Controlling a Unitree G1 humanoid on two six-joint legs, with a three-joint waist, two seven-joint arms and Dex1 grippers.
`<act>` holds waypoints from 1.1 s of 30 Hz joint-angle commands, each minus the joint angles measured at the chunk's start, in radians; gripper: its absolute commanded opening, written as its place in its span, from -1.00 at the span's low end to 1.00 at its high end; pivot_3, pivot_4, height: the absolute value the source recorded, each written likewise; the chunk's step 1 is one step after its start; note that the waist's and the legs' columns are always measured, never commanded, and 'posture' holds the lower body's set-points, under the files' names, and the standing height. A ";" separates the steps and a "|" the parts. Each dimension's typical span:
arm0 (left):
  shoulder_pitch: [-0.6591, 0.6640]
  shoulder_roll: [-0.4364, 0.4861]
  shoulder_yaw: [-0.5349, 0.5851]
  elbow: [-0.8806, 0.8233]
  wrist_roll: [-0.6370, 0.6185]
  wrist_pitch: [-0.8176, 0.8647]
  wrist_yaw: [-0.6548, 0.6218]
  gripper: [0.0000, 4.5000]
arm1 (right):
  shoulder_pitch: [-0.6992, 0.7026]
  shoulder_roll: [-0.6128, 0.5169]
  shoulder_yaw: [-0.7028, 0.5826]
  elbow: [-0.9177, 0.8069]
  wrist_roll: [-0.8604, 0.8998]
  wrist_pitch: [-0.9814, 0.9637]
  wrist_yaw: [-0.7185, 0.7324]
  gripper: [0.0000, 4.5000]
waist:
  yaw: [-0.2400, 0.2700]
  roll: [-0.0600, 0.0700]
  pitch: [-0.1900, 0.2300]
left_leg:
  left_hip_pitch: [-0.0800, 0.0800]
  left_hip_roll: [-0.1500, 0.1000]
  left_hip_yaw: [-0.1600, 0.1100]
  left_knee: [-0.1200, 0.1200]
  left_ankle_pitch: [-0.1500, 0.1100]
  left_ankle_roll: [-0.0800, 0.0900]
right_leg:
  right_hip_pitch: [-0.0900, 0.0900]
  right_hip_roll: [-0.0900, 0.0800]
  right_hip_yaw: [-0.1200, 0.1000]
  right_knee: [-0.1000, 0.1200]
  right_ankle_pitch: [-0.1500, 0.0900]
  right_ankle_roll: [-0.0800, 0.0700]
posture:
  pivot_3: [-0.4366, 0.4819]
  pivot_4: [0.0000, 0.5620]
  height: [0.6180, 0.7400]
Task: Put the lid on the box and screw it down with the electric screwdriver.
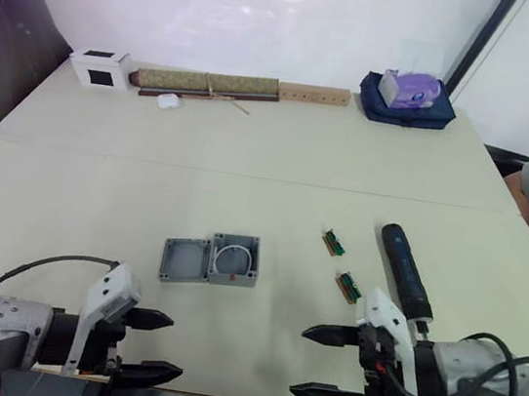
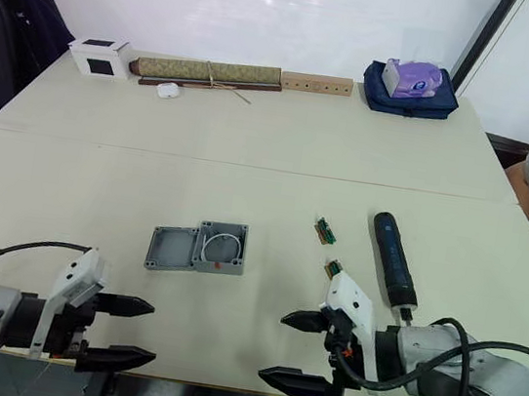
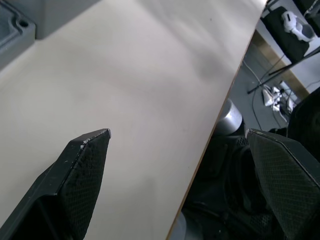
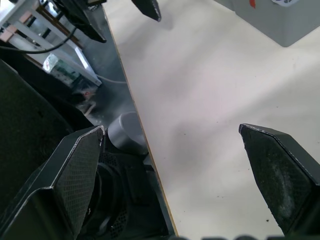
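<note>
My left gripper (image 1: pixel 151 346) hovers open at the table's (image 1: pixel 281 151) near edge. At its 1 o'clock, the lid (image 1: pixel 186 260) touches the box (image 1: pixel 234 259). My right gripper (image 1: pixel 331 367) gapes open, the electric screwdriver (image 1: pixel 406 272) at its 1 o'clock.

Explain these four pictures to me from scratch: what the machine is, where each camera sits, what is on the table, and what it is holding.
This is a humanoid robot with two arms. Two pictures come from cameras in its head, looking down over a table. The other two come from cameras on its wrists, looking along the black fingers. The left gripper and right gripper hover open at the near table edge, holding nothing. On the table lie a grey lid touching an open grey box, a dark electric screwdriver and two small green strips. At the far edge sit a white cube and a tissue pack.
</note>
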 commanded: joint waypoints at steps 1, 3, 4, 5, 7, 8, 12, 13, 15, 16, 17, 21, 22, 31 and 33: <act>-0.010 0.000 0.002 -0.008 -0.018 -0.003 -0.005 0.98 | 0.016 -0.002 0.003 -0.002 -0.025 -0.038 0.026 1.00 | 0.000 0.000 0.000 | 0.000 0.000 0.000 0.000 0.000 0.000 | 0.000 0.000 0.000 0.000 0.000 0.000 | -0.05 -0.47 1.00; -0.015 0.001 -0.003 -0.006 -0.010 -0.005 -0.001 0.98 | 0.019 0.003 0.012 0.004 -0.040 -0.047 0.028 1.00 | -0.001 0.000 0.000 | 0.000 0.000 0.000 0.000 0.000 0.000 | 0.000 0.000 0.000 0.000 0.000 0.000 | -0.05 -0.47 1.00; -0.015 0.001 -0.004 -0.005 -0.010 -0.005 -0.001 0.98 | 0.021 0.006 0.020 0.004 -0.056 -0.054 0.024 1.00 | -0.001 0.000 0.000 | 0.000 0.000 0.000 0.000 0.000 0.000 | 0.000 0.000 0.000 0.000 0.000 0.000 | -0.05 -0.47 1.00; -0.017 0.001 -0.004 -0.004 -0.012 -0.001 0.000 0.98 | 0.022 0.008 0.029 0.004 -0.074 -0.062 0.019 1.00 | -0.001 0.000 0.000 | 0.000 0.000 0.000 0.000 0.000 0.000 | 0.000 0.000 0.000 0.000 0.000 0.000 | -0.05 -0.47 1.00; -0.016 0.000 -0.003 -0.004 -0.018 0.005 0.003 0.98 | 0.025 0.011 0.050 0.007 -0.121 -0.079 0.001 1.00 | -0.001 0.000 0.000 | 0.000 0.000 0.000 0.000 0.000 0.000 | 0.000 0.001 0.000 0.000 0.000 0.000 | -0.05 -0.47 1.00; -0.015 -0.003 -0.006 -0.008 -0.004 -0.005 0.009 0.98 | 0.024 0.009 0.062 0.012 -0.145 -0.085 -0.005 1.00 | -0.001 0.000 0.000 | 0.000 0.000 0.000 0.000 0.000 0.000 | 0.000 0.001 0.000 0.001 0.000 0.000 | -0.05 -0.47 1.00; -0.026 -0.063 -0.037 -0.025 0.126 -0.101 0.102 0.98 | 0.023 0.012 0.096 0.046 -0.215 -0.117 -0.003 1.00 | 0.000 0.000 0.000 | 0.000 0.000 0.000 0.000 0.000 0.000 | 0.000 0.000 0.000 0.000 0.000 0.000 | -0.05 -0.47 1.00; -0.031 -0.075 -0.040 -0.032 0.140 -0.120 0.110 0.98 | 0.024 0.016 0.095 0.051 -0.215 -0.121 0.004 1.00 | 0.000 0.000 0.000 | 0.000 0.000 0.000 0.000 0.000 0.000 | 0.000 0.000 0.000 0.000 0.000 0.000 | -0.05 -0.47 1.00; -0.032 -0.081 -0.061 -0.041 0.197 -0.160 0.125 0.98 | 0.025 0.030 0.089 0.043 -0.201 -0.121 0.001 1.00 | 0.000 0.000 0.000 | 0.000 0.000 0.000 0.000 0.000 0.000 | 0.000 0.000 0.000 0.001 0.000 0.000 | -0.05 -0.47 1.00; -0.033 -0.082 -0.070 -0.041 0.216 -0.174 0.126 0.98 | 0.022 0.035 0.088 0.040 -0.203 -0.124 -0.002 1.00 | 0.000 -0.001 -0.001 | 0.000 0.000 0.000 0.000 0.000 0.000 | 0.000 0.000 0.000 0.001 0.000 0.000 | -0.05 -0.47 1.00; -0.036 -0.076 -0.072 -0.030 0.201 -0.152 0.119 0.98 | 0.014 0.043 0.087 0.037 -0.204 -0.121 -0.012 1.00 | 0.000 -0.001 -0.001 | 0.000 0.000 -0.001 0.000 0.000 0.000 | 0.000 0.001 0.000 0.001 0.000 0.000 | -0.05 -0.47 1.00; -0.069 -0.056 -0.028 0.019 0.037 -0.046 0.052 0.98 | -0.016 0.059 0.068 0.029 -0.163 -0.090 -0.027 1.00 | 0.000 -0.001 -0.001 | 0.000 0.000 0.000 0.000 0.000 0.000 | 0.001 0.001 0.000 0.001 0.000 0.000 | -0.05 -0.47 1.00; -0.084 -0.050 -0.010 0.026 -0.018 -0.016 0.039 0.98 | -0.026 0.056 0.062 0.029 -0.145 -0.078 -0.024 1.00 | -0.001 -0.001 -0.001 | 0.000 0.000 0.000 0.001 0.000 0.000 | 0.001 0.001 0.000 0.001 0.000 0.000 | -0.05 -0.47 1.00; -0.482 0.132 0.015 0.185 -0.262 0.200 0.044 0.98 | -0.302 0.147 -0.070 0.107 0.092 0.091 -0.237 1.00 | 0.000 -0.003 0.000 | 0.001 0.000 -0.002 0.002 0.000 0.000 | 0.001 0.001 -0.001 0.004 0.002 0.003 | -0.05 -0.47 1.00; -0.638 0.197 -0.110 0.221 -0.151 0.148 -0.062 0.98 | -0.368 0.181 -0.075 0.105 0.116 0.085 -0.276 1.00 | 0.001 -0.003 0.000 | 0.000 -0.002 -0.002 0.002 0.000 0.000 | 0.000 0.002 -0.001 0.003 0.002 0.003 | -0.05 -0.47 1.00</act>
